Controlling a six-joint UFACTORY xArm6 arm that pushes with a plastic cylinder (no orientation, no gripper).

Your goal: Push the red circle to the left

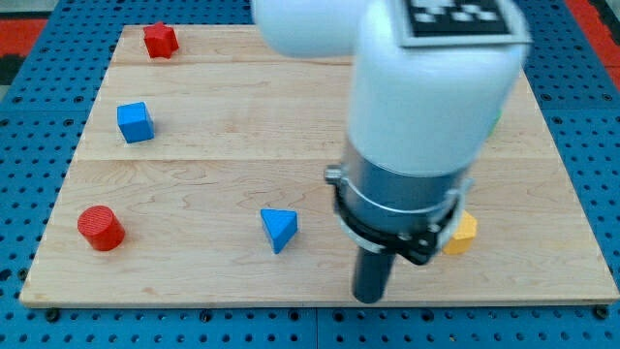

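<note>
The red circle (101,228) is a short red cylinder lying near the board's bottom left corner. My tip (369,297) is the lower end of the dark rod, down near the board's bottom edge, right of centre. It is far to the right of the red circle, with the blue triangle (279,229) between them. The tip touches no block.
A red star-like block (160,40) sits at the top left and a blue cube (135,122) below it. A yellow block (460,234) lies just right of the rod, partly hidden by the arm. The wooden board (194,174) rests on a blue pegboard surface.
</note>
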